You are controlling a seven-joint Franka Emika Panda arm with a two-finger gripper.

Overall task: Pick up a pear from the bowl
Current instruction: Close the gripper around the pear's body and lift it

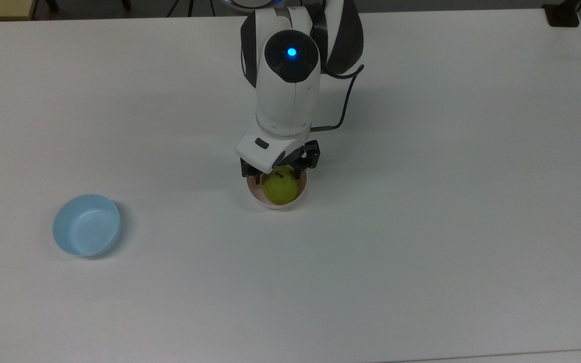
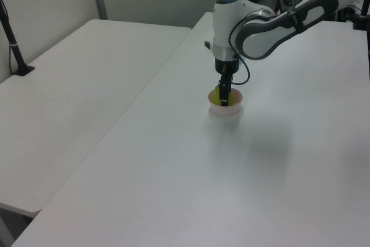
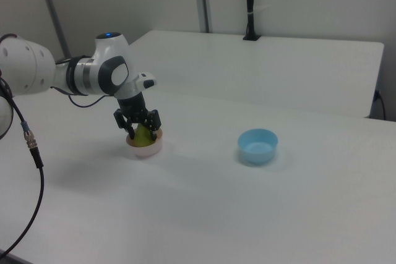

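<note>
The yellow-green pear point(image 1: 280, 190) sits in the pale pink bowl point(image 1: 275, 205) near the table's middle. My gripper point(image 1: 277, 177) points down over the bowl and is open. Its black fingers point(image 1: 254, 177) reach into the bowl, one on each side of the pear, level with its upper half. In the right view the pear point(image 3: 143, 136) shows between the two fingers of the gripper point(image 3: 142, 133), above the bowl point(image 3: 147, 150). In the left view the gripper point(image 2: 223, 98) hides most of the pear point(image 2: 215, 95) in the bowl point(image 2: 226, 111).
A light blue bowl point(image 1: 86, 225) stands empty at the top view's lower left, well away from the pink one; it is at the right view's right point(image 3: 258, 146). A second white table point(image 2: 69, 96) adjoins on the left view's left. A black cable hangs from the wrist.
</note>
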